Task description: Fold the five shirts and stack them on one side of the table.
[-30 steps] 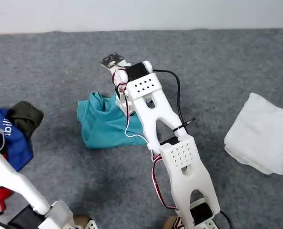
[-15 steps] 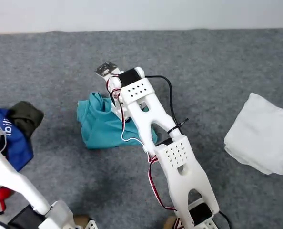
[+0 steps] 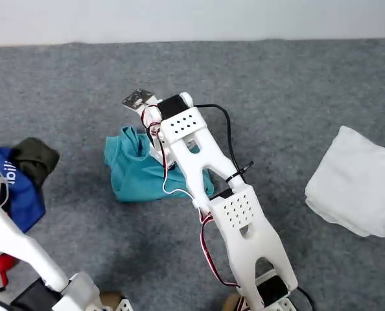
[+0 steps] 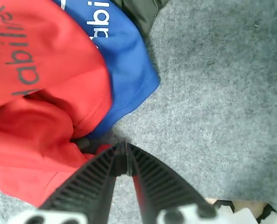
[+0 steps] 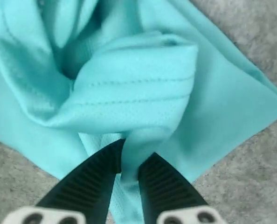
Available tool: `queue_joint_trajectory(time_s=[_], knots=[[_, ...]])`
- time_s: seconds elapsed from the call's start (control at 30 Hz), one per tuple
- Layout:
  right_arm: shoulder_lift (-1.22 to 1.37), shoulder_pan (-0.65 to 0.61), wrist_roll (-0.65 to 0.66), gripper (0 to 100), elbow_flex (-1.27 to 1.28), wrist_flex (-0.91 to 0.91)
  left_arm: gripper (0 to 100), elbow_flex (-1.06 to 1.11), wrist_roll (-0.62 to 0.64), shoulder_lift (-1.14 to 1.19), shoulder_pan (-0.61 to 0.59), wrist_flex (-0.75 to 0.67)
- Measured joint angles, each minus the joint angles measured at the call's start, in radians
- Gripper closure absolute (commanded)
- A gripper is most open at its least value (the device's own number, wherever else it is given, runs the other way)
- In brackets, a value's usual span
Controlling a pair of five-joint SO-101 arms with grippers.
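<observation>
High view: white shirt (image 3: 354, 181) folded right; right fingers (image 5: 96, 172) pinch teal shirt (image 3: 137, 176); left fingers (image 4: 101, 173) closed, empty; three others (image 3: 24, 191) heaped left.

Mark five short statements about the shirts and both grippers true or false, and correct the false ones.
1. The right gripper has a fold of the teal shirt pinched between its jaws. True.
2. The white shirt lies crumpled on top of the teal shirt. False: it lies folded and apart from it, on the table.
3. The blue shirt touches the red shirt. True.
4. The left gripper is wide open. False: its jaws are together, above the edge of the red shirt.
5. The dark green shirt lies next to the white shirt. False: it lies against the blue shirt, on the far side of the teal shirt from the white one.
</observation>
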Motion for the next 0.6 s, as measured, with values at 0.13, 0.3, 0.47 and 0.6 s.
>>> queue_joint_trajectory(time_s=[0.13, 0.3, 0.47, 0.6], knots=[[-0.066, -0.023, 0.011, 98.8, 0.000, 0.000, 99, 0.000, 0.000, 0.000, 0.000, 0.000], [-0.169, -0.133, 0.044, 98.8, 0.063, 0.000, 99, 0.000, 0.000, 0.000, 0.000, 0.000], [-0.239, -0.269, 0.069, 98.7, 0.232, 0.000, 99, 0.000, 0.000, 0.000, 0.000, 0.000], [-0.242, -0.321, 0.098, 91.3, 0.336, 0.000, 99, 0.000, 0.000, 0.000, 0.000, 0.000]])
